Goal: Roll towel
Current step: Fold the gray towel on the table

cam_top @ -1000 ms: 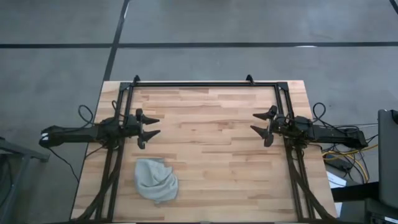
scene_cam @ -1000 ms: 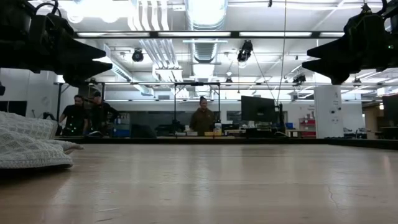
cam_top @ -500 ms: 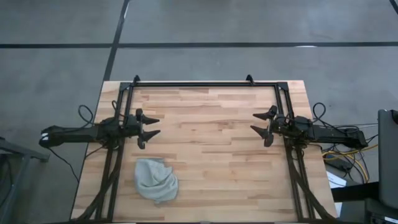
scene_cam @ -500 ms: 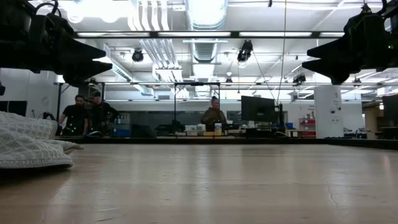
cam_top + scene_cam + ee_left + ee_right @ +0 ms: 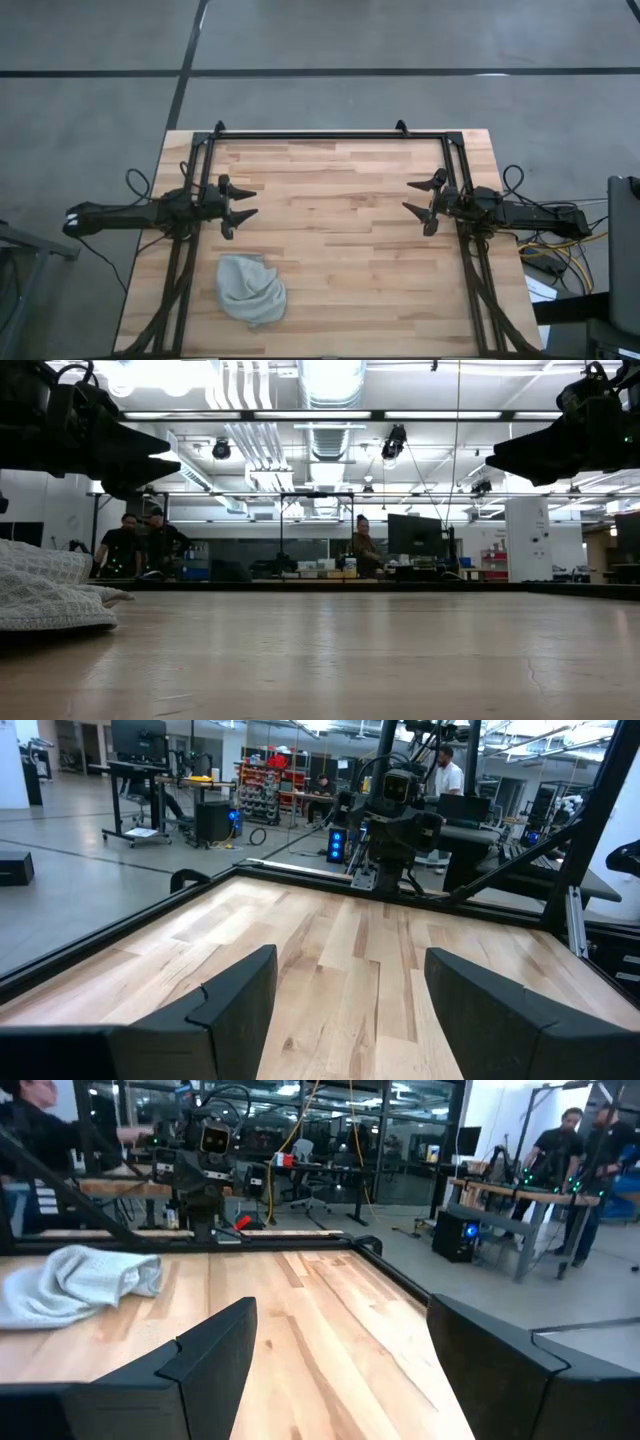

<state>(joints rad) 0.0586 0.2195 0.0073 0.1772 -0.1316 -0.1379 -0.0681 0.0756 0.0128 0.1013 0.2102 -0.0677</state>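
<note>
Towel: a small light grey-blue cloth of soft, finely textured fabric (image 5: 250,290) lies crumpled in a loose heap on the near-left part of the table, untouched, just in front of the left arm.
Left gripper: the dark two-finger left gripper (image 5: 239,206) hangs above the table's left side with its fingers spread wide and nothing between them.
Right gripper: the dark two-finger right gripper (image 5: 424,200) hangs above the right side, well apart from the towel, fingers likewise spread and empty.
Step in hand: judging by the heap, the cloth likely needs spreading flat before any rolling can start.
Doing it well: probably best for each gripper to take a separate corner, pull the fabric smooth, then turn one edge over evenly so the roll stays straight; soft cloth may bunch or slip.
Surface: a pale wooden plank table (image 5: 340,250) edged by a black metal frame (image 5: 310,135).
Room: a large workshop with ceiling lights, desks and monitors; three people (image 5: 362,544) stand far behind the table, and grey floor surrounds it.
</note>
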